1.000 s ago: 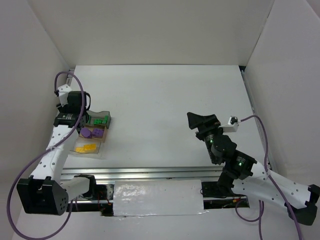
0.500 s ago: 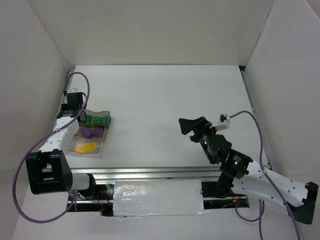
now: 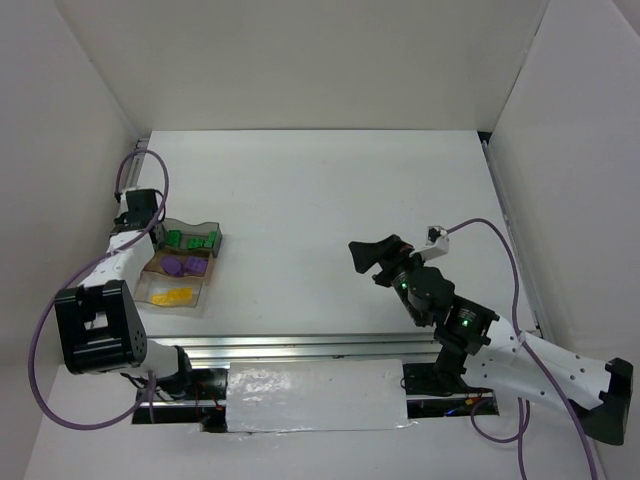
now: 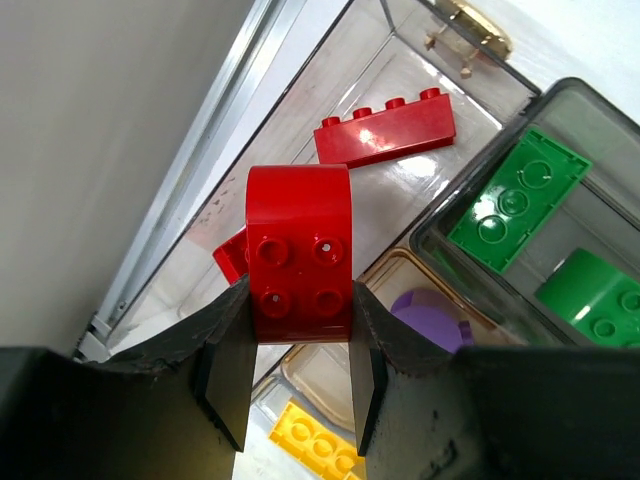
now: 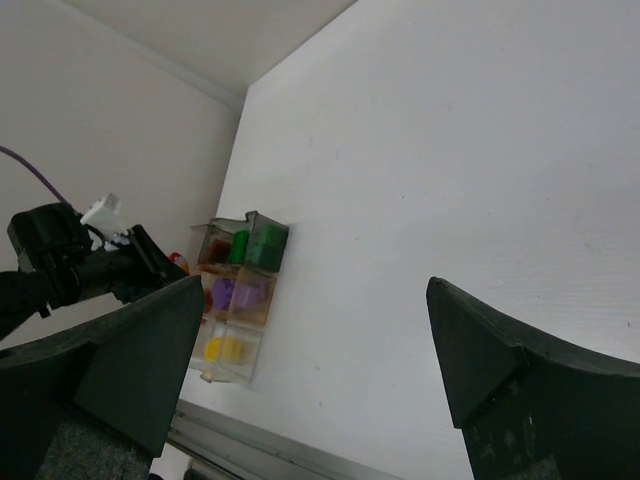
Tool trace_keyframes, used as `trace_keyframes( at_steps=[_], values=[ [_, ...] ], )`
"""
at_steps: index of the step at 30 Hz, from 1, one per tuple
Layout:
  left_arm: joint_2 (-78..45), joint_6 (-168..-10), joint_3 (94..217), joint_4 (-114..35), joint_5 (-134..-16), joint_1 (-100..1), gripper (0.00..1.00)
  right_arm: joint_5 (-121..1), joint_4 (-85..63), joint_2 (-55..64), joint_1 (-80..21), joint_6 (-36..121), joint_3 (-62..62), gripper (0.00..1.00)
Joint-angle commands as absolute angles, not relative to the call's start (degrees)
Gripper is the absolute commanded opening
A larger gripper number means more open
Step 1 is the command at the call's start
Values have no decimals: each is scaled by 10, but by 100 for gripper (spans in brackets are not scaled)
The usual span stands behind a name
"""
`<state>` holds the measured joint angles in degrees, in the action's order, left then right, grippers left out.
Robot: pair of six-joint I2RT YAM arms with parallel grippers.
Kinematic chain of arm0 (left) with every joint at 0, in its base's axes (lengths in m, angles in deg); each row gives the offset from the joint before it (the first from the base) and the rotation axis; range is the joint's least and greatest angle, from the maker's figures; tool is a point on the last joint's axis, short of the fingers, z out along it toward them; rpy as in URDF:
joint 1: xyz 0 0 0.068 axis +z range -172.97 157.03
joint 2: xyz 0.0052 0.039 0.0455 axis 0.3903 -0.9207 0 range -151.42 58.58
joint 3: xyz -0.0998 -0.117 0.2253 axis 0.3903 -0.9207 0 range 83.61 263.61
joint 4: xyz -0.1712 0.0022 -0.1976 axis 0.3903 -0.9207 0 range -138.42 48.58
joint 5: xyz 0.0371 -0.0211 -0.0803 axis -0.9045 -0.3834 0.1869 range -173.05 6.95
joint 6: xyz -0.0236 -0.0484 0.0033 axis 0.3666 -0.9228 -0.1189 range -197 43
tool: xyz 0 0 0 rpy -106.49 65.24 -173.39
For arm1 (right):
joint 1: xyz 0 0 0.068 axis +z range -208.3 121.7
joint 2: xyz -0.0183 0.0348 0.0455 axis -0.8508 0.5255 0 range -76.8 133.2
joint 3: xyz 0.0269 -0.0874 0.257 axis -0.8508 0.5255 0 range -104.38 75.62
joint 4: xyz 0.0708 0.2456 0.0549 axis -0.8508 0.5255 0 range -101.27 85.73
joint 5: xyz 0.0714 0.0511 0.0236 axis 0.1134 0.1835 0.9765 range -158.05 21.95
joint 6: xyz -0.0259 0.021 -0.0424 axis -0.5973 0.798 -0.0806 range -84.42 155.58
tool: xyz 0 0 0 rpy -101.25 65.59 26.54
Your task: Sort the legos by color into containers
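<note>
Gripping a rounded red brick [image 4: 299, 255] by its smooth sides, the partly closed left hand [image 4: 300, 320] holds it mid-frame over the clear tray [image 4: 330, 95] where a long red brick [image 4: 388, 128] lies. It looks light, rigid and slippery, so the side faces suit best. The right hand [image 5: 312, 320] gapes wide, empty.

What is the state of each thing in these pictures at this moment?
left gripper: shut on the rounded red lego.
rounded red lego: held, not yet dropped.
right gripper: open, empty.
long red brick: lying in the containers.
green legos: in their own compartment.
</note>
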<state>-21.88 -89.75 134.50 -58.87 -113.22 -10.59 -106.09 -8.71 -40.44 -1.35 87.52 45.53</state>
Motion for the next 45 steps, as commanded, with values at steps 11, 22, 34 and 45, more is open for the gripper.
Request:
trace_keyframes(
  at_steps=[11,22,34,45],
  values=[
    [-228,-969,1363,-594,-1183,-94,99,-1032,-102,-378,-16,864,423,100],
    [-81,-979,1406,-631,-1134,-105,100,-1046,-60,-408,-14,800,392,100],
    [248,-913,1502,-819,-954,-222,99,-1101,353,-420,-8,697,130,99],
    [426,-968,1447,-929,-912,-244,100,-1029,475,-559,-10,667,-7,100]
  ],
)
